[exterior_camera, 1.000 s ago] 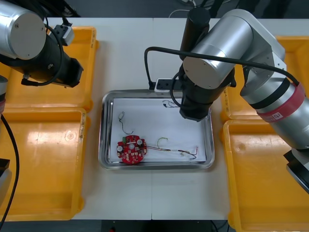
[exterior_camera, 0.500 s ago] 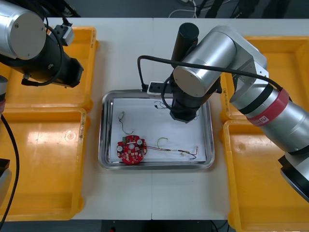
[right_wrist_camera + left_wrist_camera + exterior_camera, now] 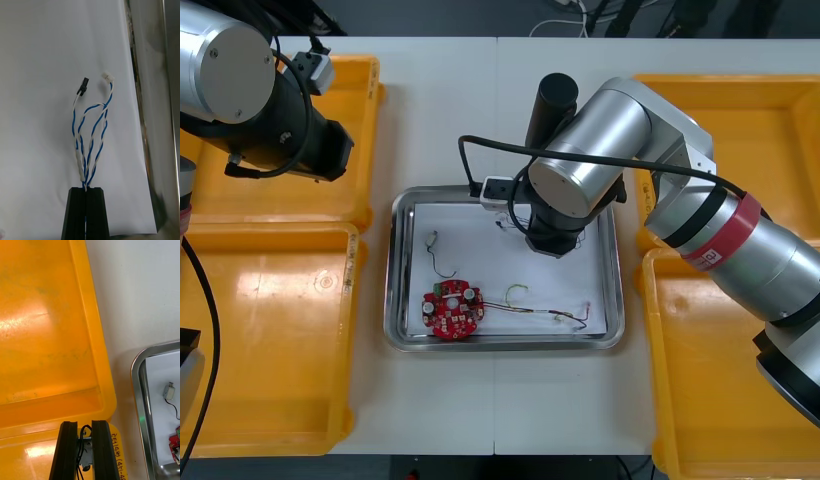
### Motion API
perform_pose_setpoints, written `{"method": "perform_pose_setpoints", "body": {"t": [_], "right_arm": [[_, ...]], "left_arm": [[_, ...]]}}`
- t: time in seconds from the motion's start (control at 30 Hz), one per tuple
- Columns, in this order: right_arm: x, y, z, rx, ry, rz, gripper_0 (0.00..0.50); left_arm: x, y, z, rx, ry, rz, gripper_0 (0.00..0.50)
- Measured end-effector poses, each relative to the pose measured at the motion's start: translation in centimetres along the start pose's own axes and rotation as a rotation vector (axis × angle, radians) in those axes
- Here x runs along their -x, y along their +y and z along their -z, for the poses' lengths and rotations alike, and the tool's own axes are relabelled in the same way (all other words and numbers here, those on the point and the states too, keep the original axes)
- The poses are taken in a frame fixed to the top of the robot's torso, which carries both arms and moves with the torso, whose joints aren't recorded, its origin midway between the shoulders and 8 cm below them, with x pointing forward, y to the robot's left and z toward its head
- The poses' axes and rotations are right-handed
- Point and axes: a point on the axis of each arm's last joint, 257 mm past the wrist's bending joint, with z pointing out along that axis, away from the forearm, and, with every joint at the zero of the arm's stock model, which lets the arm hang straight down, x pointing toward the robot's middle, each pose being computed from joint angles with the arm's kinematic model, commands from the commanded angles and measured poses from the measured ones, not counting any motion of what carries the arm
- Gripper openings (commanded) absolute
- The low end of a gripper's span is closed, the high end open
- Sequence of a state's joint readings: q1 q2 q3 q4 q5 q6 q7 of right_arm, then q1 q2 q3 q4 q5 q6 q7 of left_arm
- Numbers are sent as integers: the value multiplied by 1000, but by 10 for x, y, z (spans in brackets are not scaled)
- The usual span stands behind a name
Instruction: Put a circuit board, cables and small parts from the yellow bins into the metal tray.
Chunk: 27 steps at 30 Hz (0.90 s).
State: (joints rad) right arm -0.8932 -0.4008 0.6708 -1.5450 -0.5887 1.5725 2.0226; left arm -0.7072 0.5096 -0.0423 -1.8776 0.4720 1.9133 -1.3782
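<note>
The metal tray (image 3: 505,343) sits mid-counter (image 3: 450,110) between the yellow bins, two on the left (image 3: 365,130) and two on the right (image 3: 710,400), and is white inside. A round red circuit board (image 3: 451,311) lies flat near its near-left corner. A red and yellow cable (image 3: 545,311) stretches from just beside the board toward the near-right corner, its length running along the near rim. By the left wall, beyond the board, lie a small metal part (image 3: 168,391) and its thin black cable (image 3: 438,262).

The right pincer (image 3: 86,189) hangs over the far half of the tray, its fingers pressed almost together on a twisted blue and white cable (image 3: 90,142). The cable is folded into several strands and runs straight out in line with the fingers, parallel to the tray's shiny wall. Its black plug (image 3: 83,86) and white plug (image 3: 107,78) point away from the pincer, over the white floor.

The left pincer (image 3: 84,425) is above the left bins, by the corner nearest the tray, fingers clamped on a wired metal piece (image 3: 85,450).
</note>
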Motion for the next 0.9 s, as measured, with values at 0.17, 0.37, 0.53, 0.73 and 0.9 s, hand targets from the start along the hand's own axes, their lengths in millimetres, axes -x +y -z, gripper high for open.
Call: {"method": "perform_pose_setpoints", "body": {"t": [0.17, 0.37, 0.53, 0.73, 0.9], "right_arm": [[-1, 0, -4, -7, -5, -5, 0], [-5, 4, -9, -2, -1, -10, 6], [-6, 3, -9, -5, 3, -10, 410], [-8, 4, -9, -3, 10, -10, 500], [-20, 10, -6, 15, 58, -4, 500]], "left_arm": [[0, -1, 0, -3, 1, 2, 3], [0, -2, 0, -9, 2, 0, 1], [-1, -3, 0, -13, 2, -1, 1], [-1, -4, 0, -14, 3, -1, 1], [-1, -4, 0, -15, 3, -2, 0]]}}
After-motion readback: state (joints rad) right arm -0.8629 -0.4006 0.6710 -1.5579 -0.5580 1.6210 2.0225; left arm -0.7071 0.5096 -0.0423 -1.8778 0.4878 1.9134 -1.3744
